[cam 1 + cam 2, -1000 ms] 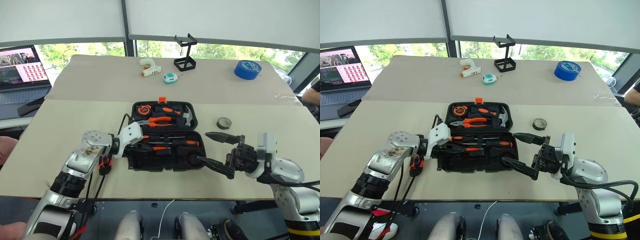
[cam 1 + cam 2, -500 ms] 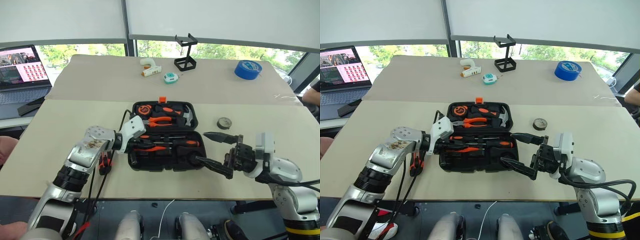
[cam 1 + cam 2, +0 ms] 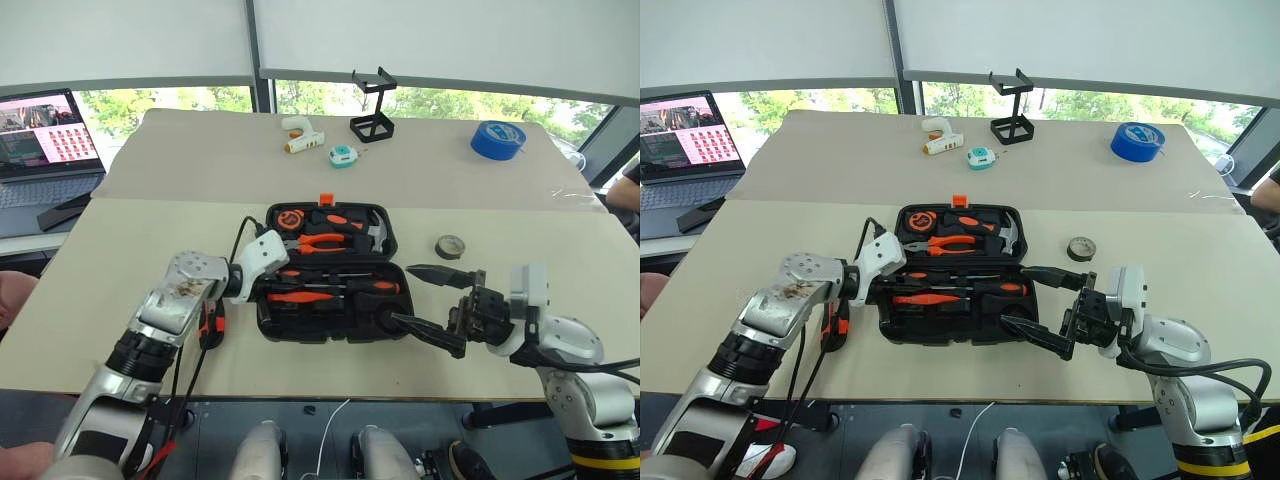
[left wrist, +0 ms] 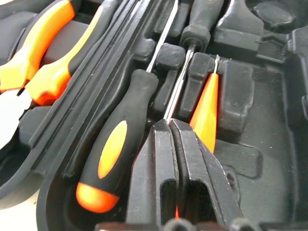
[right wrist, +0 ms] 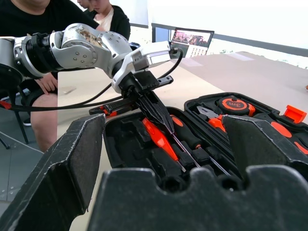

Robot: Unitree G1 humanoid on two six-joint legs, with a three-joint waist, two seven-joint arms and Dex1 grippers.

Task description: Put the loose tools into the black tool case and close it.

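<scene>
The black tool case (image 3: 330, 332) lies open mid-table, with pliers and a hammer in its back half. Two slim black-and-orange screwdrivers (image 4: 115, 154) and a small orange pen-like screwdriver (image 4: 204, 110) lie in its front half. My left gripper (image 3: 268, 290) is shut, its tips on the thin shaft of one screwdriver (image 4: 180, 79); I cannot tell whether the shaft is pinched. The orange-and-black utility knife (image 3: 210, 325) lies on the table left of the case, beside my left arm. My right gripper (image 3: 405, 293) stands wide open at the case's right end, holding nothing.
At the back of the table are a white glue gun (image 3: 297, 135), a small teal tape measure (image 3: 342, 155), a black wire-frame stand (image 3: 371, 105) and a blue tape roll (image 3: 497, 138). A small dark roll (image 3: 449, 245) lies right of the case. A laptop (image 3: 45, 135) stands far left.
My left gripper has tilted slightly over the case's front half, staying shut. The right gripper has kept still and open.
</scene>
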